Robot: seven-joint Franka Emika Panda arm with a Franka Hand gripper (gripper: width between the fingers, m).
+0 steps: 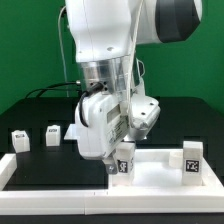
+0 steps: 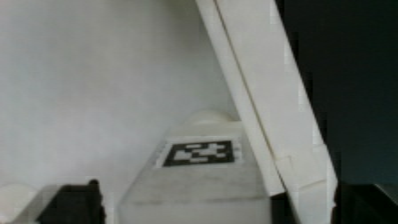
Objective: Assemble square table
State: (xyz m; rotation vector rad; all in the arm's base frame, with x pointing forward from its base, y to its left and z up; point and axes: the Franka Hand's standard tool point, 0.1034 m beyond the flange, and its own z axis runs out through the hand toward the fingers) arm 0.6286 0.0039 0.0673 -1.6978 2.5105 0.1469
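Note:
The white square tabletop [image 1: 155, 176] lies at the front right with its raised edge [image 2: 267, 100] up. A stubby white leg [image 1: 123, 168] with a black-and-white tag stands at its near-left corner. My gripper [image 1: 122, 157] hangs straight over this leg, and its fingers straddle it. In the wrist view the leg [image 2: 201, 153] sits between the two dark fingertips [image 2: 71, 203], with a gap on each side, so the gripper [image 2: 214, 208] is open. A second tagged leg [image 1: 192, 158] stands at the tabletop's right side.
Two more tagged legs [image 1: 20, 139] [image 1: 53, 132] stand on the black table at the exterior view's left. A long white border rail [image 1: 12, 170] runs along the left and front. A green wall closes the back.

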